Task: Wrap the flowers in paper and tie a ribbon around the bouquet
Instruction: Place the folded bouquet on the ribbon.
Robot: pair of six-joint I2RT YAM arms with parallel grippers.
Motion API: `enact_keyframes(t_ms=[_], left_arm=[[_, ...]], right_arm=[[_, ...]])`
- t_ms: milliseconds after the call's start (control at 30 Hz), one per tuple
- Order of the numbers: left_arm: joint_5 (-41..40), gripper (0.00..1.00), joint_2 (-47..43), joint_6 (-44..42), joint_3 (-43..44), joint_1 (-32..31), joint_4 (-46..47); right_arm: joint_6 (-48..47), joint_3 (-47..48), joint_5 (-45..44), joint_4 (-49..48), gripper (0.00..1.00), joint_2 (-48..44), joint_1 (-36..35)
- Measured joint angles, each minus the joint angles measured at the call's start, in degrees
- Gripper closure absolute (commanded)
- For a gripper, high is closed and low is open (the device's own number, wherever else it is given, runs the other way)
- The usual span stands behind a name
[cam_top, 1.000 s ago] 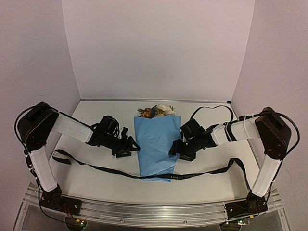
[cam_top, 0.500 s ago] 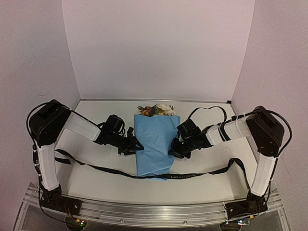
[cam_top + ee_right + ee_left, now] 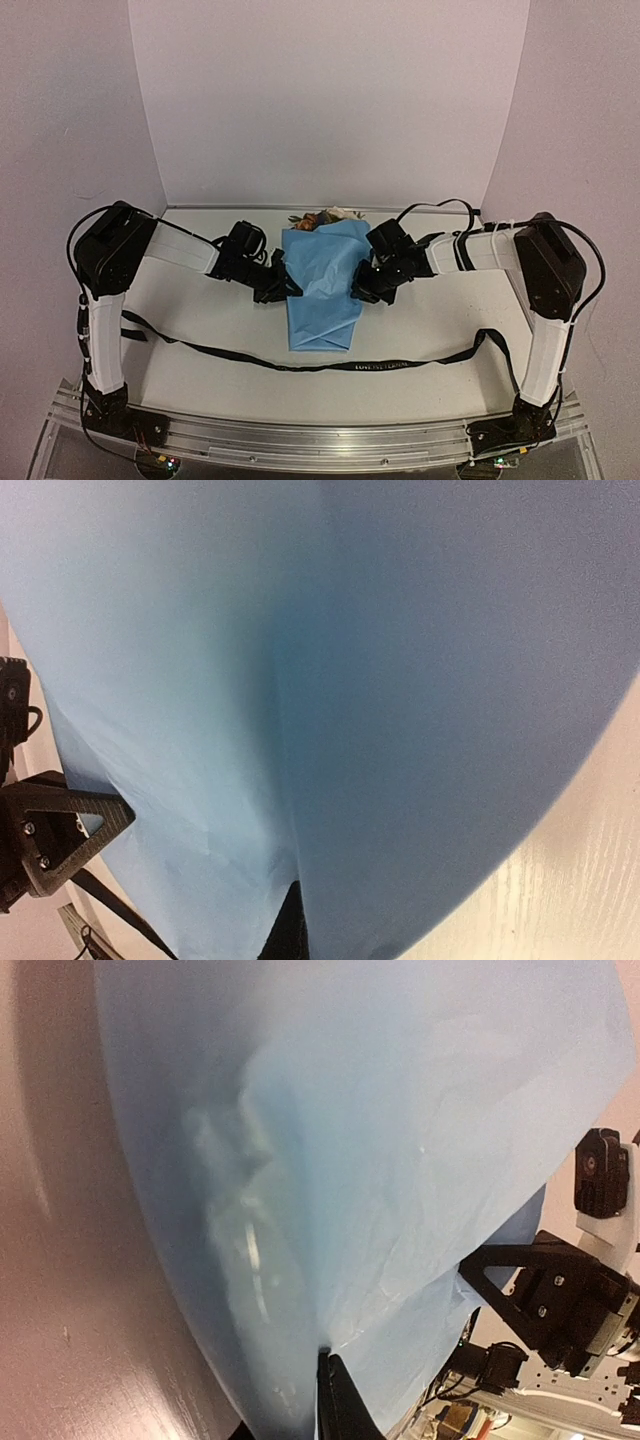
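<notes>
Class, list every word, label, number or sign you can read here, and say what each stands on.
Light lettering on the black ribbon: too small to read.
No other text shows; the light blue paper is blank in every view.

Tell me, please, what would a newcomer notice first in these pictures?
The light blue bouquet lies at the centre of the table, with flowers peeping from its far end. The left gripper and right gripper pinch it from either side. A black ribbon lies across the table just in front of it.
</notes>
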State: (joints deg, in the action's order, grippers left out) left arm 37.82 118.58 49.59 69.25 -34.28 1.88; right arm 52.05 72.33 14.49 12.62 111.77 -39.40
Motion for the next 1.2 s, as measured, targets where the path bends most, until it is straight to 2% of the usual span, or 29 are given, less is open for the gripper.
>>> enact_keyframes(t_ms=[333, 900, 1033, 1100, 1167, 1200], left_arm=[[4.69, 1.00, -0.32, 4.64, 0.36, -0.28, -0.91], [4.29, 1.00, -9.71, 8.98, -10.91, -3.48, -0.10], [3.66, 0.93, -11.51, 9.24, -13.39, -4.87, 0.31], [3.30, 0.81, -11.99, 9.47, -14.57, -5.08, 0.39], [2.45, 0.68, -12.42, 9.96, -15.93, -5.08, 0.26], [1.87, 0.61, -12.63, 10.28, -16.53, -5.05, 0.10]], right_arm=[[3.63, 1.30, 1.38, 8.68, 1.00, -0.02, -0.13], [6.97, -1.55, 2.76, 13.23, 1.00, -5.40, -3.96], [7.46, -3.82, 2.11, 13.11, 1.00, -6.37, -5.74], [7.73, -4.82, 0.76, 13.27, 1.00, -6.99, -6.51], [7.93, -5.67, -0.43, 13.51, 0.93, -7.55, -6.92], [8.02, -6.10, -0.99, 13.63, 0.83, -7.82, -7.04]])
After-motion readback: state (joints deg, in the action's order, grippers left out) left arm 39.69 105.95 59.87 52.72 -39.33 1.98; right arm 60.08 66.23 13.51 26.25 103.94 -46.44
